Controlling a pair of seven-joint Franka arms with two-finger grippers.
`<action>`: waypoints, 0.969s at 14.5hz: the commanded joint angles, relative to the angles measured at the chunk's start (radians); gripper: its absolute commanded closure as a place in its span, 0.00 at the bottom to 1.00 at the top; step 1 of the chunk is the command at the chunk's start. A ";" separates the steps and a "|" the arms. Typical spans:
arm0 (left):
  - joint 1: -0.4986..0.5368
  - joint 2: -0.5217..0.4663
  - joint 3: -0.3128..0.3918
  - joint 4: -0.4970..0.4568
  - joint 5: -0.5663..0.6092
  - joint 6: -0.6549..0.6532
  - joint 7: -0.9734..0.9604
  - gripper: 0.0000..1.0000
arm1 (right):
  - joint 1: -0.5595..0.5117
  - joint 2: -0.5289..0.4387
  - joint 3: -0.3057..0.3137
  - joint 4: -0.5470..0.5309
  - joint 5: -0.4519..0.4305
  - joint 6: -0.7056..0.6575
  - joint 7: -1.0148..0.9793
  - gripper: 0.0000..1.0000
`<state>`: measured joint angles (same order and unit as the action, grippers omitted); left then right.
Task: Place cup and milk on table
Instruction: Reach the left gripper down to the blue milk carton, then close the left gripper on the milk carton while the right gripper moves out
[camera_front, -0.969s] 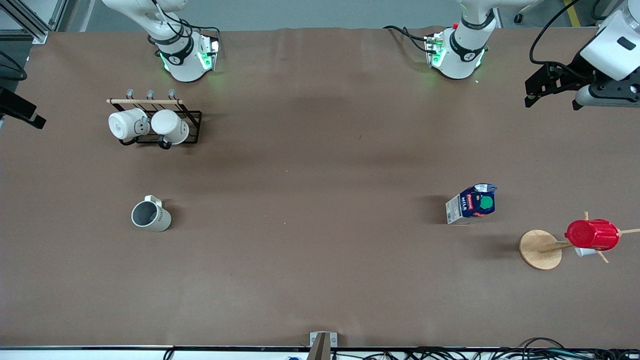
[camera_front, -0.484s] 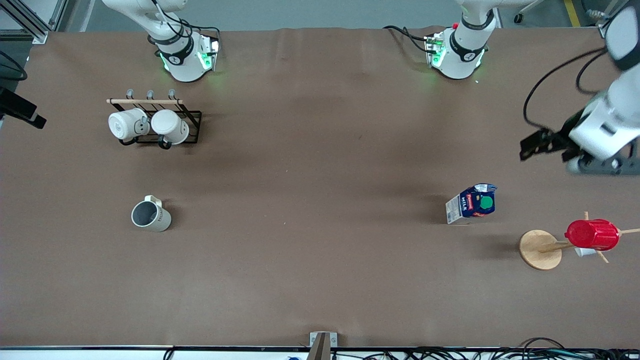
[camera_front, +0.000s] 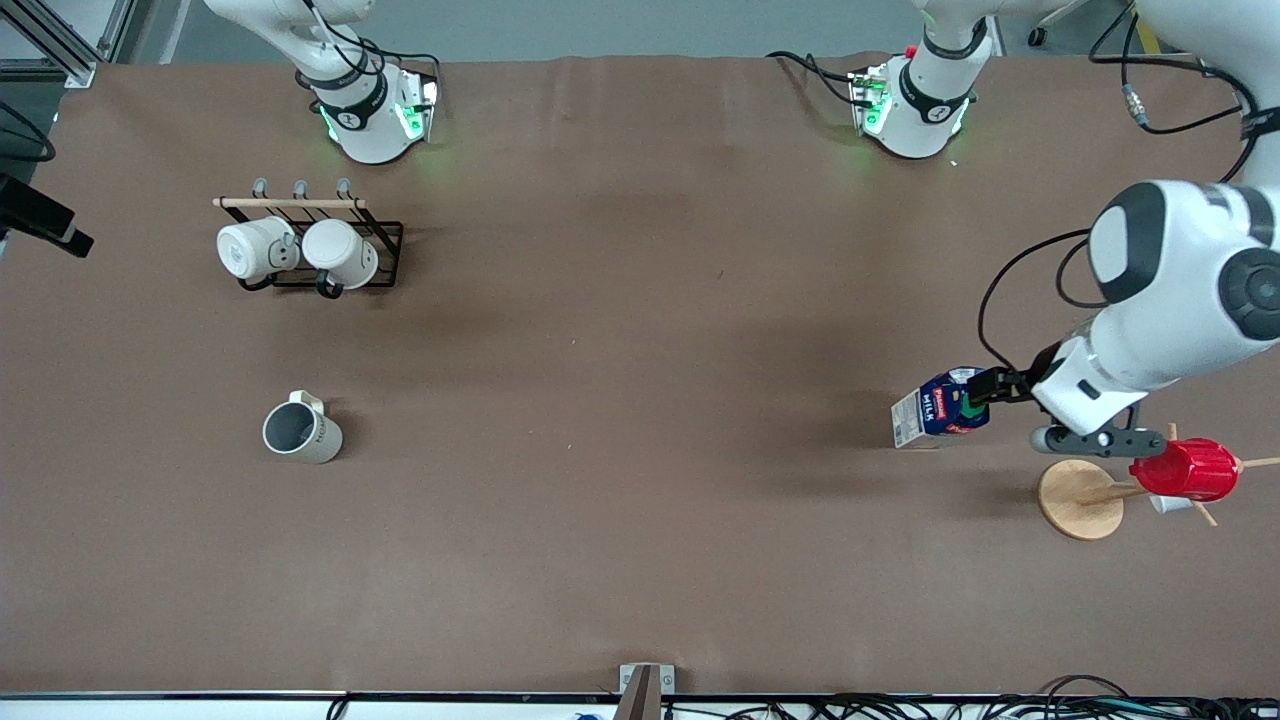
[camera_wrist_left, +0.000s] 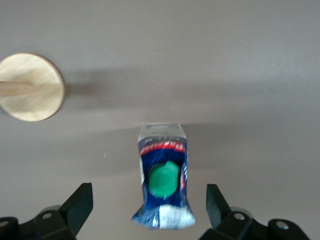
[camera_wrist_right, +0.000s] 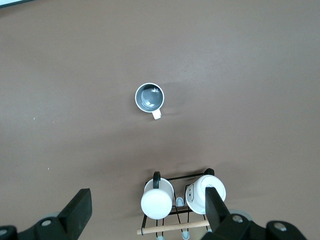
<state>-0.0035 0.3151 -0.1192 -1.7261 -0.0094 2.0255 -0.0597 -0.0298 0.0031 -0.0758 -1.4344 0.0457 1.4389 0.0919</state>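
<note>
The bench (camera_front: 640, 520), matte brown, carries everything I see. My left arm reaches in from its end of the bench, and its claw (camera_front: 985, 388) hangs directly over the milk (camera_front: 942, 405), fingers (camera_wrist_left: 80, 205) spread wide with nothing between them; in the left wrist view the carton (camera_wrist_left: 164, 182) sits centred between the two fingers, so I judge the coming move to be a straight drop, with no sideways correction needed. The milk stands upright on the bench toward the left arm's end, its long axis vertical, its green cap (camera_wrist_left: 163, 179) facing up at the claw and its folded ridge running crosswise to the line joining the fingers, so they would close on the two flat sides. Just beside it, nearer the front camera, a wooden stand (camera_front: 1080, 498) holds a red cup (camera_front: 1185, 470); I judge it the one thing to steer clear of. The right claw (camera_wrist_right: 145, 210) waits high over the rack (camera_front: 310, 245) with its two white mugs, likewise spread and empty. The cup (camera_front: 300, 432) stands upright on the bench toward the right arm's end, nearer the front camera than the rack, mouth up and handle (camera_wrist_right: 156, 114) pointing toward the rack; the right arm is the nearer to it.
</note>
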 joint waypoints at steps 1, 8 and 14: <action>-0.029 -0.019 -0.007 -0.067 0.016 0.067 -0.046 0.00 | -0.005 -0.002 0.005 0.005 -0.009 -0.012 -0.009 0.00; -0.032 -0.013 -0.007 -0.112 0.017 0.091 -0.051 0.11 | -0.007 -0.002 0.005 0.005 -0.009 -0.011 -0.009 0.00; -0.024 0.002 -0.007 -0.116 0.016 0.093 -0.077 0.21 | -0.007 -0.002 0.005 0.002 -0.009 -0.012 -0.009 0.00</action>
<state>-0.0288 0.3224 -0.1239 -1.8248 -0.0094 2.0988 -0.1062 -0.0298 0.0032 -0.0757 -1.4344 0.0457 1.4352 0.0913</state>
